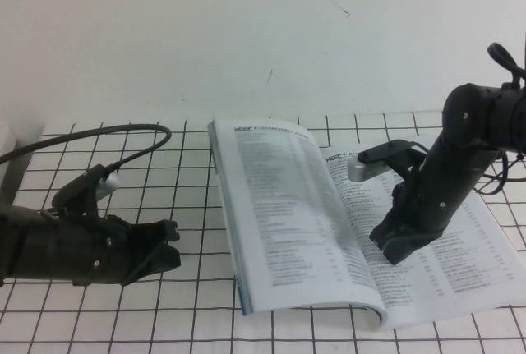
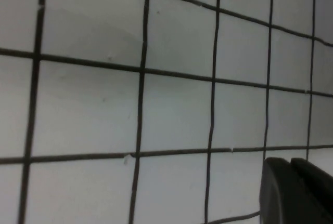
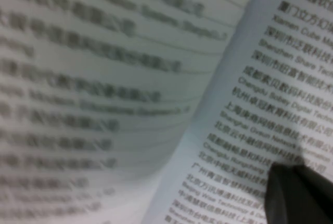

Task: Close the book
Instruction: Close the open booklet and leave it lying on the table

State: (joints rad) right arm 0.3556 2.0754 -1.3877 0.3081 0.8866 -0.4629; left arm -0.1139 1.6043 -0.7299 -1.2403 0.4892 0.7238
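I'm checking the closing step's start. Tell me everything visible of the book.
The book lies open on the gridded table, white paper pages dense with columns of black print. Its left pages arch upward; the right page lies flatter. The right gripper is down on the right page near the gutter, seemingly touching it; the left gripper rests left of the book, apart.

White book point(image 1: 288, 214) (black print), white table point(image 1: 189, 321) with black grid

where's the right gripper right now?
High view, right side: the right gripper is down at the open book's right-hand page, beside the spine. The left gripper rests on the table left of it.
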